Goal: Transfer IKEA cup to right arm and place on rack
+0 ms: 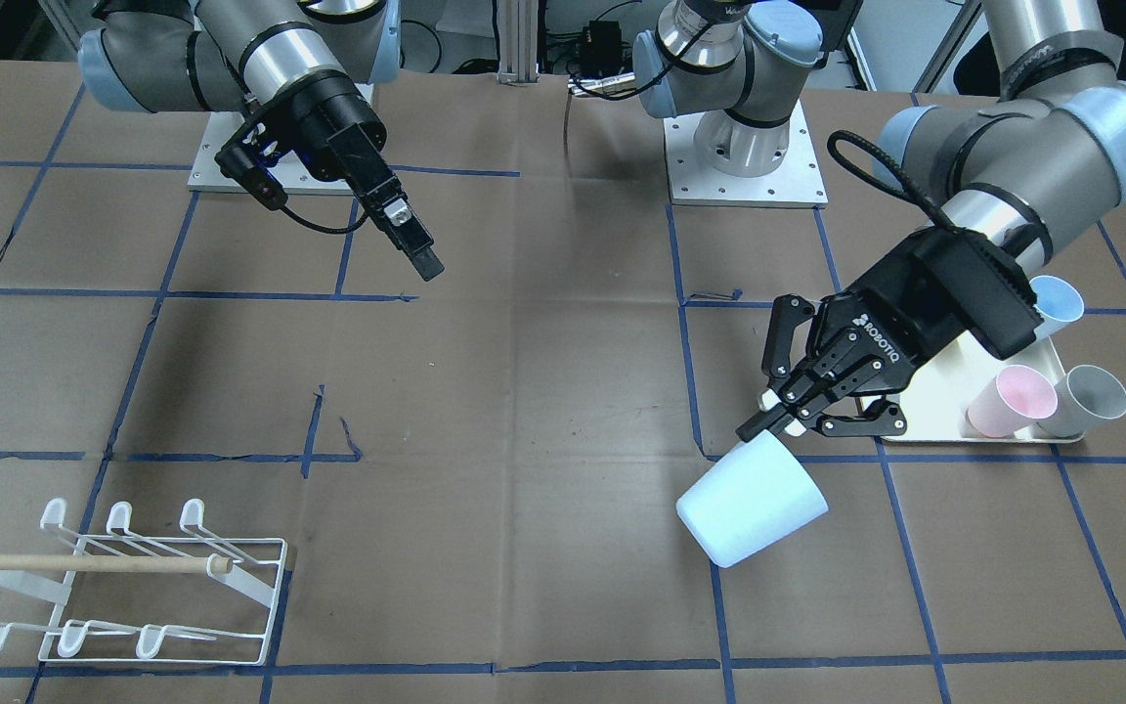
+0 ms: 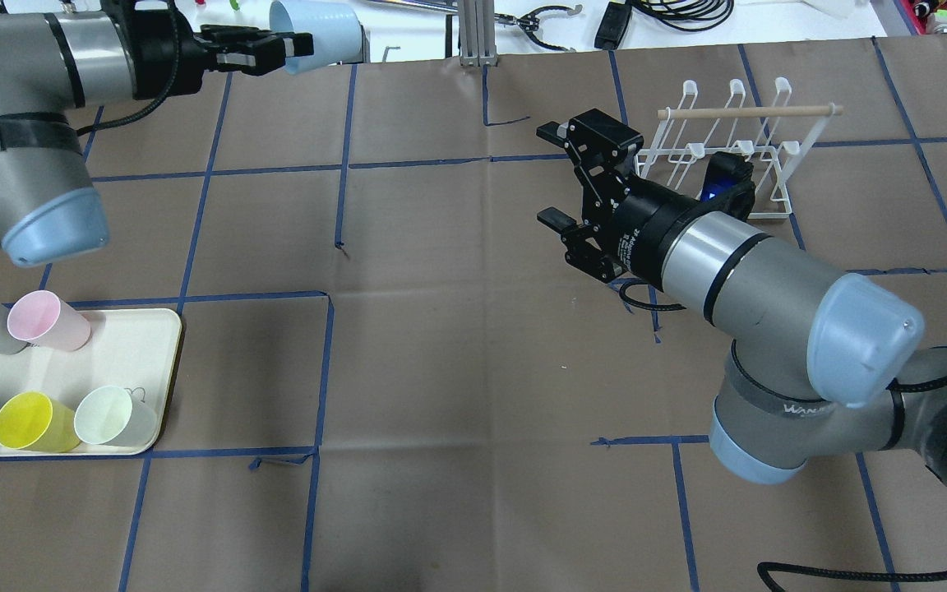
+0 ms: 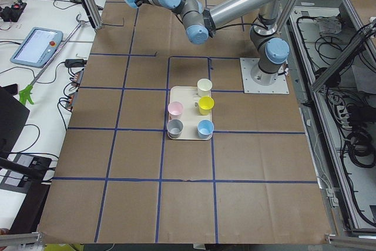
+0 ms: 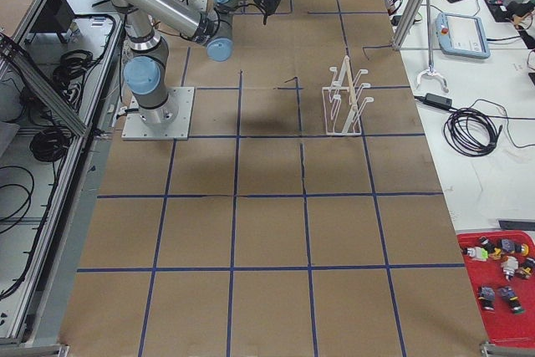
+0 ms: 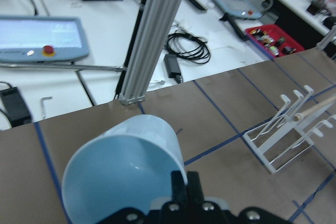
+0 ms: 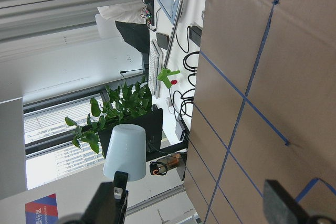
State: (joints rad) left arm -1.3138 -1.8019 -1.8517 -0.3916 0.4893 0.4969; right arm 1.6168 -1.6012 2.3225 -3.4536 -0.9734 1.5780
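Arms span the table: the left arm (image 2: 21, 123) reaches toward the far edge, and the right arm (image 2: 769, 279) lies level beside the rack (image 2: 749, 111). The cup (image 1: 754, 499) hangs aloft, well apart from the rack. It is probably light, stiff plastic with a smooth, slippery wall, so its free base half is the place to take it. The left gripper (image 1: 776, 420) is clamped on the rim, holding the cup sideways. The right gripper (image 2: 552, 174) points toward it, fingers apart.
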